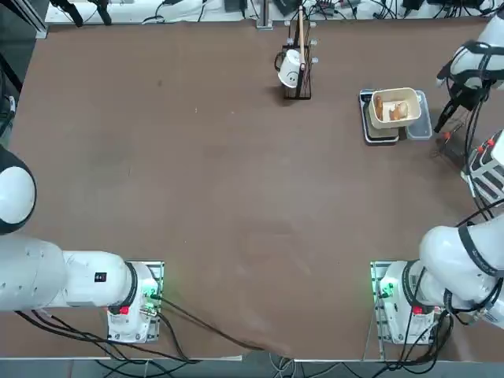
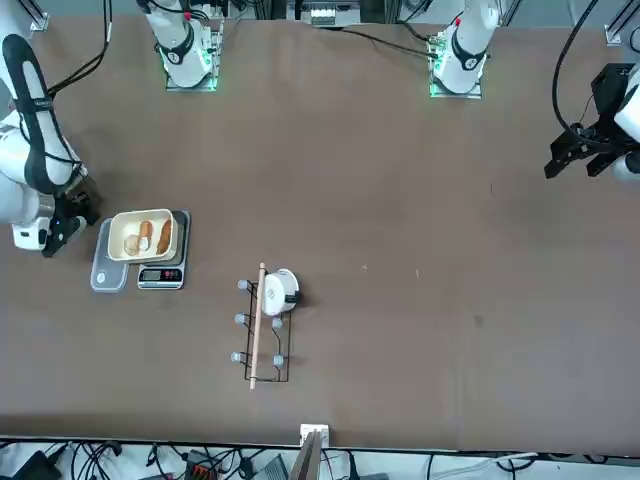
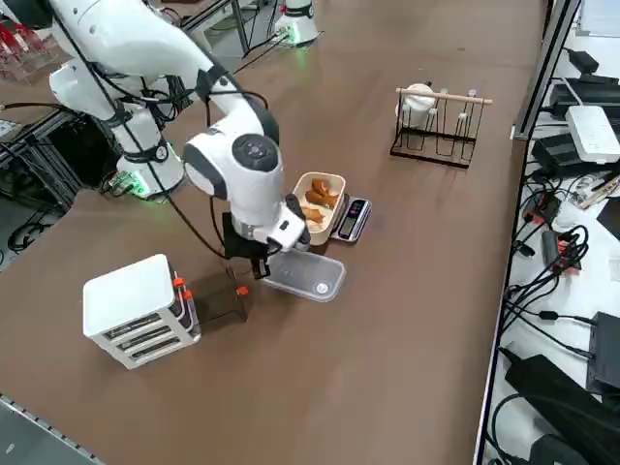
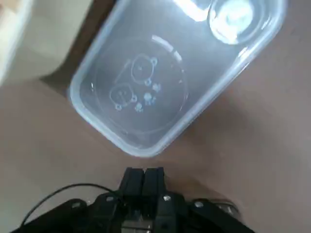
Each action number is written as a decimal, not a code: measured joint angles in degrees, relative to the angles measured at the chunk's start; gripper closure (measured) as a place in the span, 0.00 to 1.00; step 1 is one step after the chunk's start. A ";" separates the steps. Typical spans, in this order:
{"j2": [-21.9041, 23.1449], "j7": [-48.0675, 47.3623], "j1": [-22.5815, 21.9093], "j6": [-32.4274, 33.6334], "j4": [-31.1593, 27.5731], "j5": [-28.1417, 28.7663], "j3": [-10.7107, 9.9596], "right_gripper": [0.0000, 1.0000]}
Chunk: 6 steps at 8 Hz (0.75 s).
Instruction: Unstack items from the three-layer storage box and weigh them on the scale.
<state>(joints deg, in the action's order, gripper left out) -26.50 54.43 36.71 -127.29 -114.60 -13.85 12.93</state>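
Note:
Several tan bread-like items point(image 3: 314, 209) lie in a cream tub point(image 3: 319, 199) that rests on the dark scale point(image 3: 352, 219); its display faces away from the robot point(image 2: 161, 276). The white three-layer storage box point(image 3: 134, 308) stands near the table's right edge, its dark tray point(image 3: 217, 296) pulled out toward the tub. My right gripper point(image 3: 251, 273) hangs low between that dark tray and a clear plastic tray point(image 3: 307, 276). In the wrist view its fingers point(image 4: 132, 180) are pressed together, shut on nothing, just short of the clear tray point(image 4: 160, 82).
A black wire rack point(image 1: 298, 72) with a white mug point(image 1: 290, 68) stands at the far middle of the table. The clear tray lies against the scale on the side nearest the storage box. The table's right edge runs just beyond the storage box point(image 1: 487, 168).

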 joint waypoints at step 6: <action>0.61 1.80 4.52 -1.27 -2.87 -3.97 -0.09 0.99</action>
<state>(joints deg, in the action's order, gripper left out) -25.90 56.23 41.23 -128.56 -117.47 -17.82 12.84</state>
